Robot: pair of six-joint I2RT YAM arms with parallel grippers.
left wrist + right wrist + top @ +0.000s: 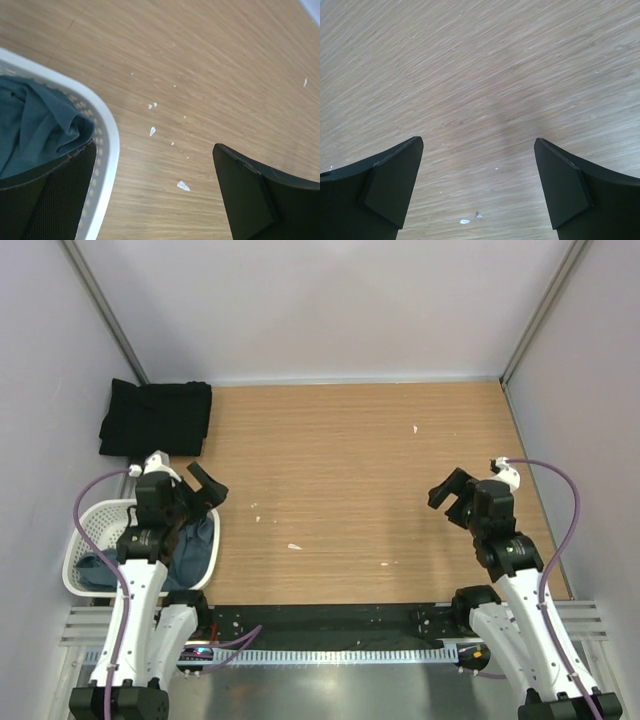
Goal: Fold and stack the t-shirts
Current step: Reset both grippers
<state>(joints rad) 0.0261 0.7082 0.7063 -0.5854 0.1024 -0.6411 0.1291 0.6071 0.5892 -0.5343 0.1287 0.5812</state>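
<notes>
A black t-shirt (pixel 156 418) lies folded at the table's far left corner. A slate grey-blue t-shirt (pixel 192 545) lies bunched in the white lattice basket (pixel 88 523) at the near left; the left wrist view shows its cloth (pixel 40 125) inside the basket's rim (pixel 107 140). My left gripper (pixel 206 486) hangs open just right of the basket, above bare wood, its fingers (pixel 260 195) wide apart and empty. Over the right side of the table my right gripper (pixel 452 494) is open too, with nothing between its fingers (pixel 390 185).
Small white flecks (pixel 294 546) dot the wooden tabletop (pixel 350 470). Grey walls close in the table at the back and both sides. A black rail runs along the near edge by the arm bases.
</notes>
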